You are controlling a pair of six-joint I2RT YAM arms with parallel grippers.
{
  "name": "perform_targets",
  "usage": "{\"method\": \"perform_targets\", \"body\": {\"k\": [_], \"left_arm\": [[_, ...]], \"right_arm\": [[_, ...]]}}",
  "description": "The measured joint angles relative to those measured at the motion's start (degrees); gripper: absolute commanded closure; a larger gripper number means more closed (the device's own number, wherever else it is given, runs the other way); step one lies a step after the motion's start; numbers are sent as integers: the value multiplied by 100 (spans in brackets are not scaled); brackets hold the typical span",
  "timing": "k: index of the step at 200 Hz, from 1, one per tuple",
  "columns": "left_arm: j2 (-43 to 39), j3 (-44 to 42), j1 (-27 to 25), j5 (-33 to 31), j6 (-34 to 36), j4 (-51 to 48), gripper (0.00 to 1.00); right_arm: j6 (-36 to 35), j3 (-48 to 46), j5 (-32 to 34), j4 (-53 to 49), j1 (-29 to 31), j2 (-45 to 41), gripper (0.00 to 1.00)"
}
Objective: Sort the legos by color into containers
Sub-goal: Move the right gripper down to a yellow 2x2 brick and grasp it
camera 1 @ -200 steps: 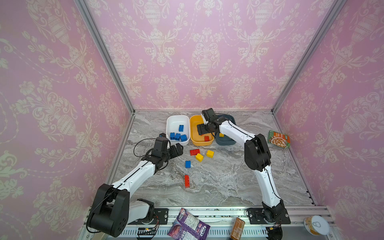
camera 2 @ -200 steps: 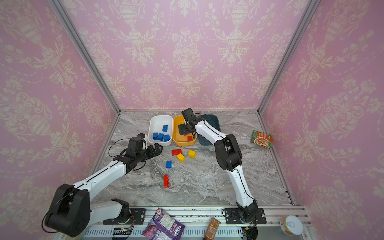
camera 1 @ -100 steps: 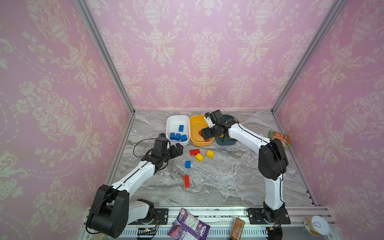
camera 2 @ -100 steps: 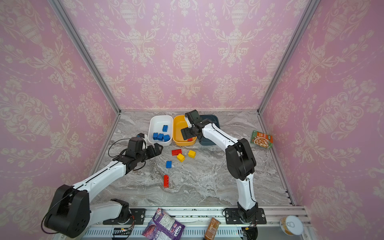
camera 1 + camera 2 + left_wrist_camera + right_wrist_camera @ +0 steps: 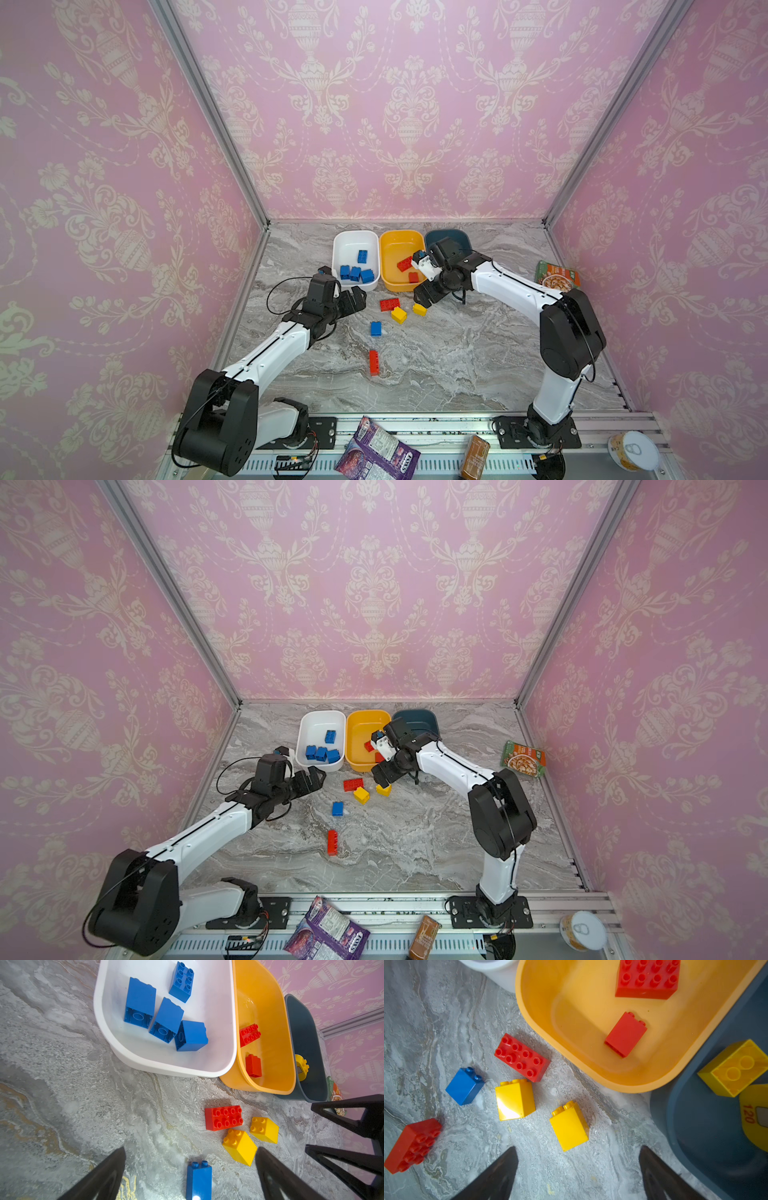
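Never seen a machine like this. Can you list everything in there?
white tub: 1, white, back left.
yellow-orange tub: 1, orange-yellow, back middle.
teal tub: 1, dark teal, back right.
blue bricks: 5, blue; four in white tub, one loose.
red bricks: 4, red; two in yellow-orange tub, two loose.
yellow bricks: 4 seen, yellow; two in teal tub, two loose.
snack packet: 1, green, table's right edge.
packets: 2, purple and brown, front rail.
can: 1, pale, front rail.
left end effector: 1, black, open, empty.
right end effector: 1, black, open, empty.
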Motion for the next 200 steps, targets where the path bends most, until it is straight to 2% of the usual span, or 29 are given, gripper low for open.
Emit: {"method": "perform_targets", "body": {"k": [78,150,200], "left_arm": [[0,0,0,-2,2,-2,1],[0,0,0,0,2,-2,1],[0,0,0,0,2,-2,1]], "right_arm": [[-868,-11,256,-197,262,404,17],[-1086,55,254,-160,251,688,29],[-1123,122,236,55,251,901,34]]}}
